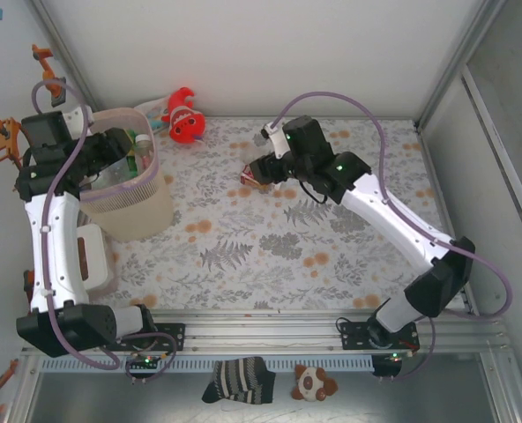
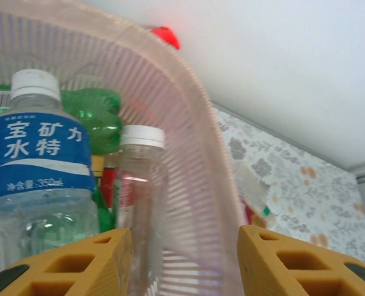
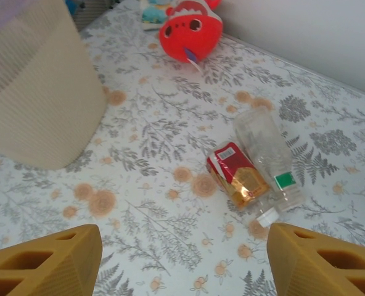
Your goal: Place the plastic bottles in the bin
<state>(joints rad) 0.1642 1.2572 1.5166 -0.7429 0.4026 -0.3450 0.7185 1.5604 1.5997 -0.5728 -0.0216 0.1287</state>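
The left tool point(image 2: 182, 262) hangs at the mouth of the bin point(image 1: 133, 211), its yellow fingers apart and grasping nothing. The bin is of pale pink translucent plastic, ribbed, with a rolled rim. Inside it are a blue-labelled clear bottle point(image 2: 37, 154) with a white cap, a crumpled green bottle point(image 2: 93, 114) and a narrow clear bottle point(image 2: 139, 185), also white-capped. The right tool point(image 3: 182, 259) is released too, and empty, above the bench point(image 3: 145, 142) with its fern-and-flower cloth. On the bench, two flattened bottles lie side by side, touching: a red-labelled bottle point(image 3: 238, 172) and a crushed clear bottle point(image 3: 266, 145) with a small green mark. The soft red fish plush point(image 3: 188, 28) lies far, near the back wall.
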